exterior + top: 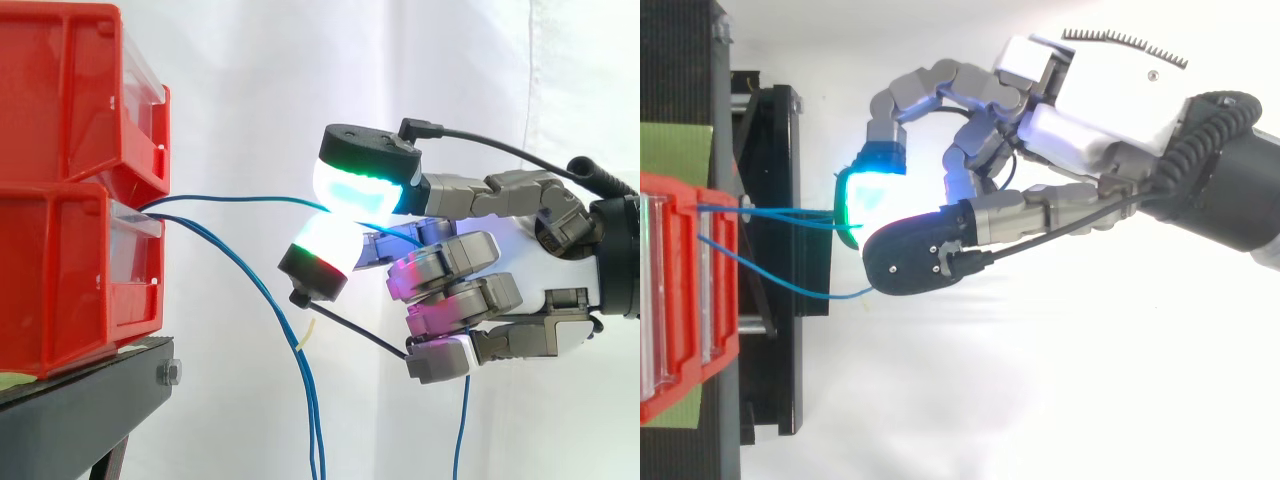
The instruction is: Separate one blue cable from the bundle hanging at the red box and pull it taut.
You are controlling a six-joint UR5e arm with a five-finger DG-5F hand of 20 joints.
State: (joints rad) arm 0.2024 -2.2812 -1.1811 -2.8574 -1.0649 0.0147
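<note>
White curtain (250, 80) bkgd; hand (455, 262) pinches blue cable (230, 198) btwn pads (350, 190), nr red bins (70, 190).

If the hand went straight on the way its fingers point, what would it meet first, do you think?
Probably the front of the lower red bin, near where the blue cable pinched by the hand comes out; nothing else lies between.

Hand (1110, 100): white palm housing, black wrist. Fingers (505, 192) are grey and segmented. Black-capped pads (350, 188) glow green, cyan, white and magenta.
</note>
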